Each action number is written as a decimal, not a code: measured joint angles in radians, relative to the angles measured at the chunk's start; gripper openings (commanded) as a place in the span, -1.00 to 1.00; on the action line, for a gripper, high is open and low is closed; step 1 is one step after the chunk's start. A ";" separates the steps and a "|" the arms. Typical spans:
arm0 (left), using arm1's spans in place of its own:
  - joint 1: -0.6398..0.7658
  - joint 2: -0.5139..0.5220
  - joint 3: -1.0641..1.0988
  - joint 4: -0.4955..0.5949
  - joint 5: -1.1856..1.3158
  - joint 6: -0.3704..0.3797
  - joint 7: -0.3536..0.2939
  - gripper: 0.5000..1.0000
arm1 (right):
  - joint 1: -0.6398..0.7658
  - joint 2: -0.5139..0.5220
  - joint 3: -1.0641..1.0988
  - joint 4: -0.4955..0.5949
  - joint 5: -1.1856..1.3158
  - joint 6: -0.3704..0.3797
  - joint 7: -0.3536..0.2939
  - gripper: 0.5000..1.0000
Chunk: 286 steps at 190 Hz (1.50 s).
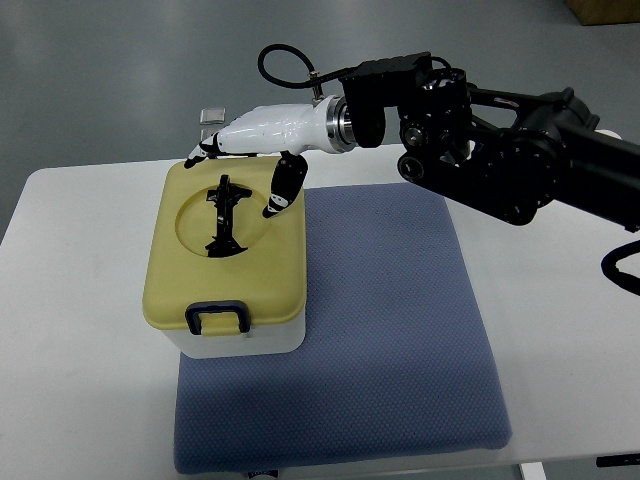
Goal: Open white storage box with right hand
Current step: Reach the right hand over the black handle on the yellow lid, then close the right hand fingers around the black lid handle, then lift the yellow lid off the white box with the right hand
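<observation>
Sitting on the far-left part of a blue mat [400,330], the storage box [225,255] has a white body that shows only along its front edge, beneath a pale yellow lid [190,270] that covers the whole top and is closed. A round recess is sunk into the lid, and a black folding handle [226,216] lies flat across it, running roughly from 12 to 6 o'clock. At the 6 o'clock edge of the lid, a dark blue latch [217,317] hangs over the front wall. The right hand [262,140] reaches over the box's far edge at about 12 to 1 o'clock of the lid, its white shell palm-down and its arm [500,150] coming in from 3 o'clock. Its fingers are spread apart and grip nothing: one black-tipped digit [283,188] points down towards the right rim of the recess, at about 2 o'clock from the handle, with its tip very near or touching the lid surface, though which I cannot tell. The other fingertips [205,150] stretch out past the lid's far-left corner at 11 o'clock. A small grey object [212,116] shows just beyond those fingers, too partly hidden to identify. The mat lies on a white table [70,330], extending from the box towards 3 and 5 o'clock.
</observation>
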 measured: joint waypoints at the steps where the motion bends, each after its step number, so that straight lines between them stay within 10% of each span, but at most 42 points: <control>1: 0.000 0.000 0.000 0.000 0.000 0.000 0.000 1.00 | -0.001 0.000 0.000 0.000 0.000 -0.001 0.000 0.54; 107: 0.000 0.000 0.000 0.003 0.000 0.000 0.000 1.00 | -0.033 0.007 0.005 0.001 0.036 -0.056 0.008 0.02; 193: 0.000 0.000 -0.001 0.004 0.000 0.000 0.000 1.00 | -0.038 0.010 0.005 0.001 0.064 -0.063 0.030 -1.00; 286: 0.000 0.000 -0.001 0.007 0.000 0.000 0.000 1.00 | -0.026 -0.002 0.012 0.006 0.076 -0.056 0.030 -1.00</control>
